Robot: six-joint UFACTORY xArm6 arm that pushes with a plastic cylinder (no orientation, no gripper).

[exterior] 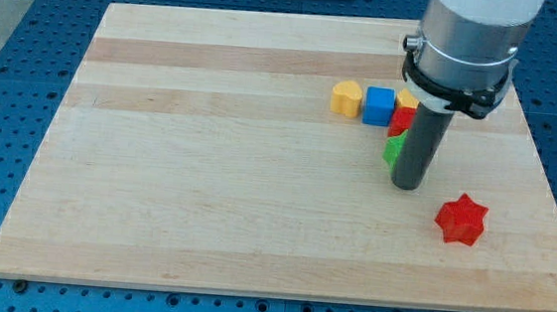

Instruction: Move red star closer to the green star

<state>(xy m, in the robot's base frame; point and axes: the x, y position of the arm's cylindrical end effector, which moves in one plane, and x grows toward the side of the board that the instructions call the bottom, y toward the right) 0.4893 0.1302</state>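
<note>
Wooden board (208, 170), my tip (407, 186) left of red star (461, 218)

A pale wooden board (257, 174) lies on a blue perforated table (4, 104). Toward the far right of the board sits a row of small blocks: a yellow heart-shaped block (344, 97) at the left, a blue cube (379, 105) just beside it, then a yellow block (406, 99) and a red block (400, 121), both partly hidden.
</note>
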